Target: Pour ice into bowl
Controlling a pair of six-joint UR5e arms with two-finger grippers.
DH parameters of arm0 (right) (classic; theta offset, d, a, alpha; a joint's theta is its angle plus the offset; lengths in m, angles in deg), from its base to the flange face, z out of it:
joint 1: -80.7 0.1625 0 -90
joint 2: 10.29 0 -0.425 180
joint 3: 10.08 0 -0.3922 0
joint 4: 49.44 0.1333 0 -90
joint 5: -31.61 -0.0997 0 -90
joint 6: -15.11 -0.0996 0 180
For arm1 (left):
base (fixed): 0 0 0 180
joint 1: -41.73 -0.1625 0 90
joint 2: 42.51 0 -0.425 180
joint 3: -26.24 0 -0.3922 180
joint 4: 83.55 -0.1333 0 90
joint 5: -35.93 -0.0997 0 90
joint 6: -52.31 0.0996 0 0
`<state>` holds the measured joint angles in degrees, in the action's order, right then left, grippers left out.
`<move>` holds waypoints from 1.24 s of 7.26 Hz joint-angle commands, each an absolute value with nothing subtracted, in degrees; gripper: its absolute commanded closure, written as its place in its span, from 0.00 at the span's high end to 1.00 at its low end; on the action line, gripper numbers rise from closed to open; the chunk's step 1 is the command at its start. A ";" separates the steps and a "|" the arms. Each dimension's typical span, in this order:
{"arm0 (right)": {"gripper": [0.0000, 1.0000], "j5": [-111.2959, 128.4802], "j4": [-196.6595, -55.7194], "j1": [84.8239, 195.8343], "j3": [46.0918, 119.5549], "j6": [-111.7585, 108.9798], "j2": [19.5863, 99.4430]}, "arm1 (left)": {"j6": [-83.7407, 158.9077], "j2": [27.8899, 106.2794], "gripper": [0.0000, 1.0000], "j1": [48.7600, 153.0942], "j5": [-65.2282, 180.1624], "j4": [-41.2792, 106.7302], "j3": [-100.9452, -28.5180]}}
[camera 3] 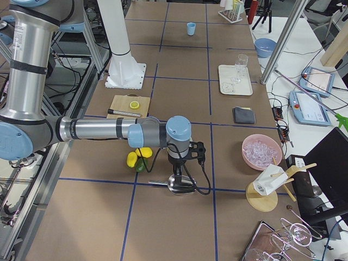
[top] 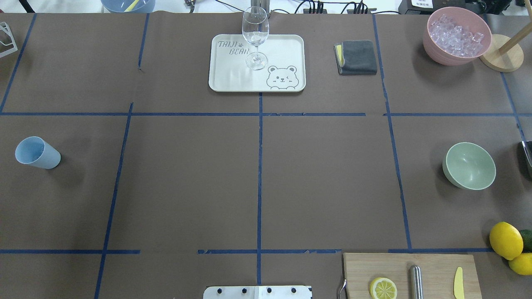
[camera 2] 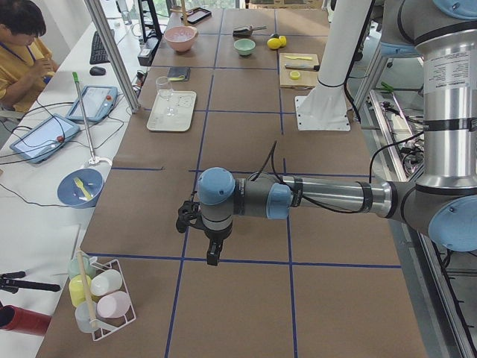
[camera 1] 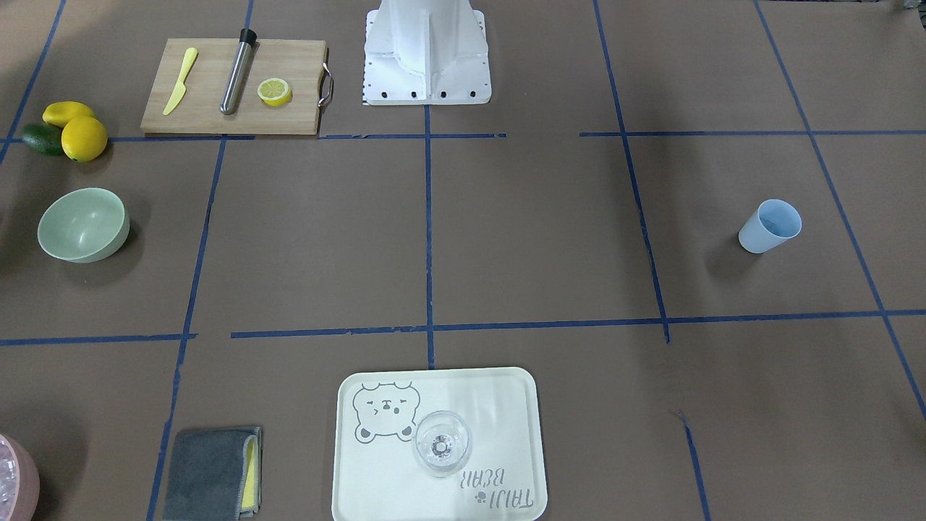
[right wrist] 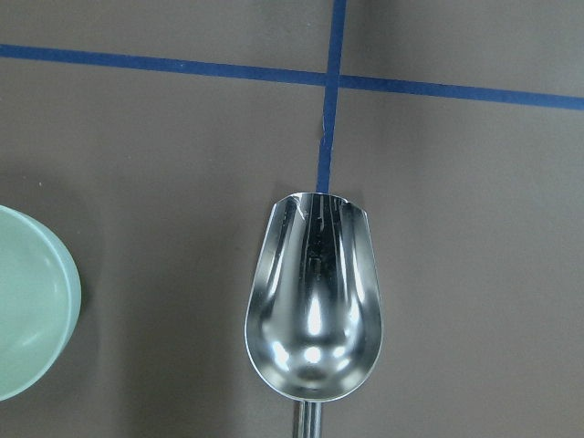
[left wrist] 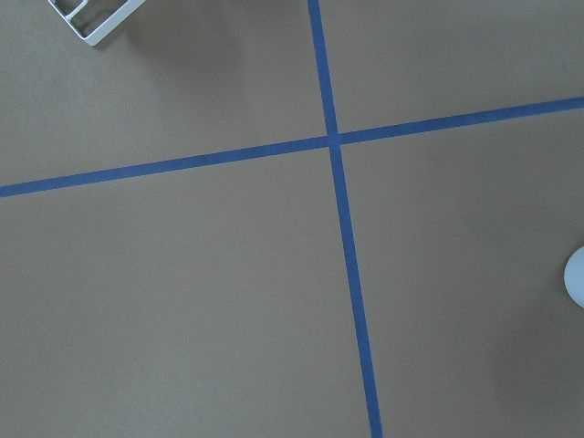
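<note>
The mint-green bowl (camera 1: 83,224) stands empty near the table's right end; it also shows in the overhead view (top: 469,166) and at the right wrist view's left edge (right wrist: 27,310). The ice (top: 456,33) fills the pink bowl (camera 3: 262,151) at the far right corner. An empty metal scoop (right wrist: 315,310) is right under the right gripper (camera 3: 176,168), beside the green bowl. I cannot tell whether that gripper is open or shut. The left gripper (camera 2: 214,257) hangs over bare table near the left end; I cannot tell its state either.
A blue cup (top: 37,153) stands at the left. A tray (top: 291,45) holds a wine glass (top: 255,37). A cutting board (camera 1: 210,116) carries a lemon slice, muddler and knife. Lemons (top: 506,240), a grey cloth (top: 357,57) and a wooden stand (top: 503,58) are on the right.
</note>
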<state>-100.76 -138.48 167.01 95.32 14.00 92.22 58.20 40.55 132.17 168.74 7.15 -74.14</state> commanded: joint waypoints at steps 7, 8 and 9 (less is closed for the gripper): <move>1.00 -101.26 -124.33 166.83 94.59 4.38 87.98 | 58.73 40.72 1.00 132.17 168.21 12.69 -74.31; 1.00 -101.28 -124.06 166.40 94.94 1.43 88.06 | 58.73 40.72 1.00 132.08 168.21 12.77 -74.48; 1.00 -101.10 -123.89 164.13 95.47 1.40 87.88 | 58.73 40.72 1.00 132.08 168.47 12.77 -74.48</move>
<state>-101.09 -124.25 166.01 94.95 3.46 88.21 58.72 40.70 132.11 168.26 12.71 -74.38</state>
